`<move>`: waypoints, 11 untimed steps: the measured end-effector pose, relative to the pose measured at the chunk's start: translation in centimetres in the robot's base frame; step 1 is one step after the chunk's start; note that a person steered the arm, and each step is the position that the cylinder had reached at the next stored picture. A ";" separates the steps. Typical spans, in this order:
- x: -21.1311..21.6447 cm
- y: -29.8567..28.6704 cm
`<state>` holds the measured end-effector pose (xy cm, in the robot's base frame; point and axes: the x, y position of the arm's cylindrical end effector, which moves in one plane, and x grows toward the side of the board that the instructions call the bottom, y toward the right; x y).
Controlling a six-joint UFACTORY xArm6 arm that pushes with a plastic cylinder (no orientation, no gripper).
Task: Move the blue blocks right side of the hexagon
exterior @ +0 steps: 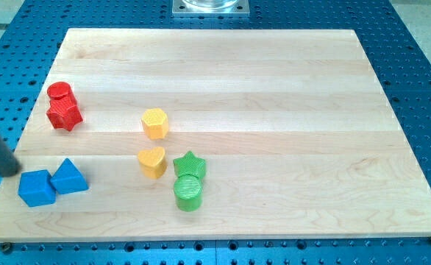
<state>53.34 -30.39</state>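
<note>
A blue cube (37, 188) and a blue triangular block (70, 177) sit touching each other at the view's lower left of the wooden board (274, 88). The yellow hexagon (155, 123) stands to their upper right, near the board's middle left. My dark rod comes in from the view's left edge, and my tip (12, 171) rests just left of and slightly above the blue cube, close to it.
A red cylinder (60, 91) and a red star (65, 115) sit together at the upper left. A yellow heart (152, 161) lies below the hexagon. A green star (190, 165) and a green cylinder (189, 193) sit just right of the heart.
</note>
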 end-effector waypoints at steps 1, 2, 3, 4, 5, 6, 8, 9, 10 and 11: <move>4.3 1.1; 5.6 5.0; 4.8 7.8; 2.4 9.4; 0.4 11.5; -2.0 16.4; -4.6 25.7; -7.4 29.5; -10.1 25.3; -9.9 21.3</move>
